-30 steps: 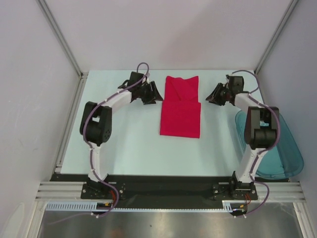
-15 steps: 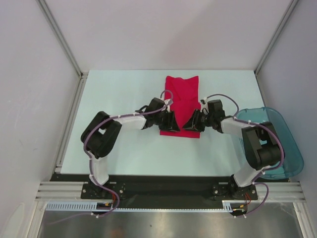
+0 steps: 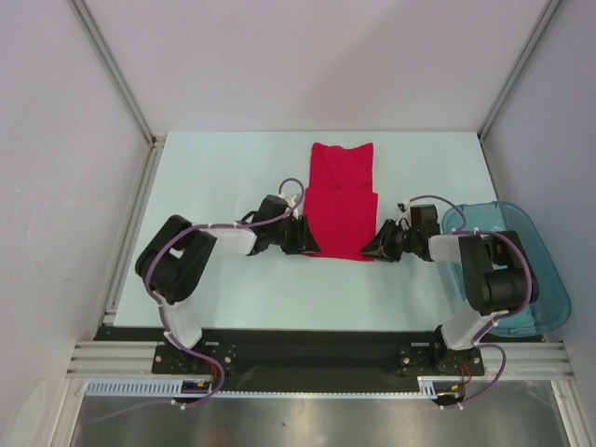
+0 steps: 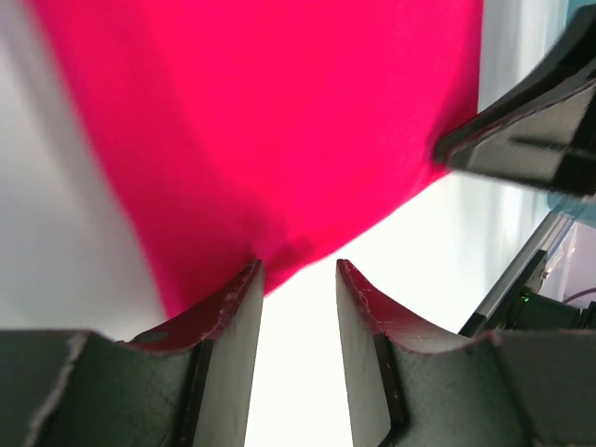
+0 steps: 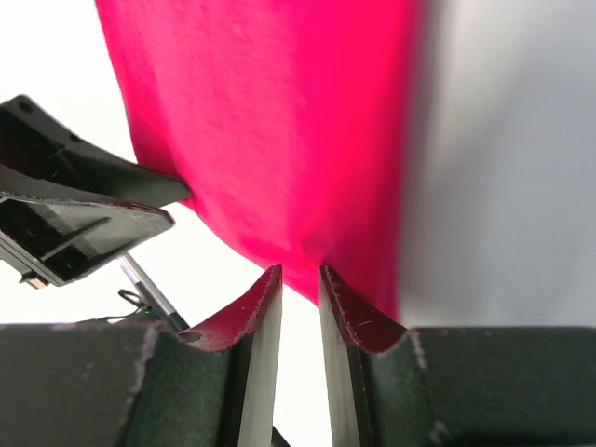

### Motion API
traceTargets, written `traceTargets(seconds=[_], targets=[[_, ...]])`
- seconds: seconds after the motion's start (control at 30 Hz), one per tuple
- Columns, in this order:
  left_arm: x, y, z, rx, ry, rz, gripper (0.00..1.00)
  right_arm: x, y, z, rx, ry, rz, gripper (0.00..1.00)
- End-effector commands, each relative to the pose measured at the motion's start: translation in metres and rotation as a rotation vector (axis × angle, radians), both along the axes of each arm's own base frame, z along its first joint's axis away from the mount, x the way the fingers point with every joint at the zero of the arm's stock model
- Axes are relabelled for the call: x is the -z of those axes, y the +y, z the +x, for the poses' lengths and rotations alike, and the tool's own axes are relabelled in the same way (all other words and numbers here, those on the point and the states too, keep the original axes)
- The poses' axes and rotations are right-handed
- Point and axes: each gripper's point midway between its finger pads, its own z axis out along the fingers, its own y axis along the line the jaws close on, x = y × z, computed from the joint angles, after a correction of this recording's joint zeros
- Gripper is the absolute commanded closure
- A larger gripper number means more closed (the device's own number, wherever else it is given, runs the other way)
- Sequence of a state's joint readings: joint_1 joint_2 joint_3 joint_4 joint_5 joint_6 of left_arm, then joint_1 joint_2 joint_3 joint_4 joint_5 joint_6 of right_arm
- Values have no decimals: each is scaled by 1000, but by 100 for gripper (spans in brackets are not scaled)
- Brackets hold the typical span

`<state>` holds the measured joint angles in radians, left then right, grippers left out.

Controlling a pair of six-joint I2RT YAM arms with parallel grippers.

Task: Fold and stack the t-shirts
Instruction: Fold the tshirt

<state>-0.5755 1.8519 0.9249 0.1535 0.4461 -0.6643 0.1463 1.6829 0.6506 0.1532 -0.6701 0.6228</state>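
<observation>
White panels and aluminium posts wall in a pale table (image 3: pixel 233 279), and everything on it is best placed from the t-shirt (image 3: pixel 340 209). That red garment lies flat toward the table's far middle, and it is already folded lengthwise into a narrow strip with its collar end away from the arms. A translucent teal bin (image 3: pixel 545 298) sits well apart to the shirt's right, at the table's edge. Both arms reach in low to the shirt's near end.

The left gripper (image 3: pixel 300 237) is at the near-left corner with its jaws plainly apart, the hem just reaching its fingertips (image 4: pixel 244 284). The right gripper (image 3: pixel 377 247) is at the near-right corner. Its jaws stand only a narrow slit apart, with the cloth edge at their tips and not visibly pinched.

The side folds look done. The crosswise fold, bringing the near end toward the collar, appears to be next. No second shirt is in view, so stacking is not yet begun.
</observation>
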Motion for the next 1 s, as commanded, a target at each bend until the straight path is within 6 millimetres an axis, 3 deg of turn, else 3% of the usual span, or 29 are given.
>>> traceTargets(seconds=[0.0,0.13,0.23,0.27,0.33,0.4,0.47,0.5,0.53,0.57,0.63,0.67,0.73,0.83,0.87,0.97], targets=[[-2,26,-6,-40,-23,43,57,-1,-27,-5,39,-35,-80,72],[-17,48,-8,-93,-79,59,57,-5,-51,-18,82,-21,-150,69],[-37,65,-14,-157,-146,72,52,-20,-61,-24,126,-54,-189,61],[-41,67,-16,-176,-151,64,49,-18,-61,-32,155,-30,-181,56],[-46,74,-25,-260,-128,27,34,-36,-63,-32,222,-88,-155,50],[-44,76,-32,-315,-120,-4,26,-42,-62,-43,349,-76,-75,46],[-43,71,-39,-399,-83,-40,28,-47,-64,-41,475,-124,-44,44],[-40,71,-40,-438,-60,-50,33,-32,-64,-53,573,-45,-1,44],[-38,69,-42,-513,-10,-78,38,-46,-66,-49,644,-133,10,44],[-34,70,-44,-546,6,-95,39,-47,-64,-51,681,-145,30,43],[-29,64,-46,-601,66,-136,37,-48,-78,-49,835,-194,33,43],[-28,62,-46,-610,81,-147,37,-48,-69,-54,824,-204,37,42],[-24,63,-38,-681,124,-152,40,-46,-75,-51,898,-220,26,42],[-18,58,-31,-725,164,-176,40,-48,-64,-46,906,-225,41,42],[-15,53,-25,-731,171,-173,40,-36,-59,-47,895,-188,14,42],[-6,52,-21,-765,216,-133,41,-35,-48,-40,911,-148,35,43]])
